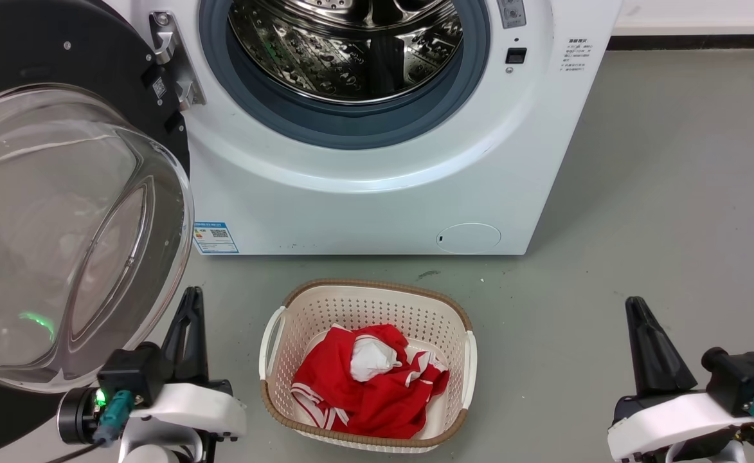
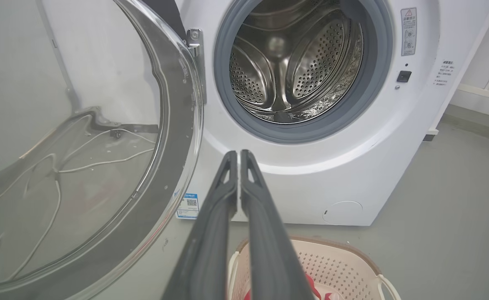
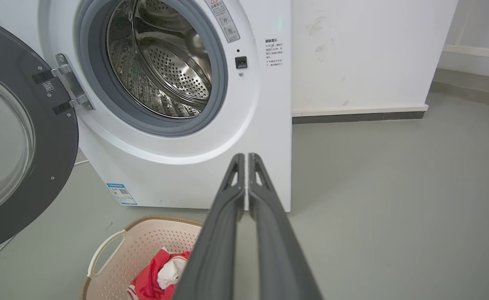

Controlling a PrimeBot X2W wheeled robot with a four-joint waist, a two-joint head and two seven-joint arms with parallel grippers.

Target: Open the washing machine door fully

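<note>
The left gripper (image 2: pixel 239 155) is clenched on nothing, its two fingers pressed flat together, low in front of the washing machine (image 1: pixel 364 193) toward its hinge side. The right gripper (image 3: pixel 246 157) is likewise clamped and empty, in front of the machine's opposite corner. The washing machine door (image 1: pixel 62 225) hangs swung wide off the hinge (image 1: pixel 174 58) on the machine's left side, its glass bowl bulging out toward the robot and the steel drum (image 1: pixel 351 51) laid bare. A basket (image 1: pixel 364 286) with a red garment (image 1: pixel 351 392) stands on the floor just before the machine. I judge the door open or close to it. Any last nudge from the left fingers would land on curved, slick glass, where they could skid off, or force the hinge past its stop. The door's outer edge is cut off in the head view, its handle is hidden, and reflections blur the bowl's rim, so I cannot tell what swing remains.
</note>
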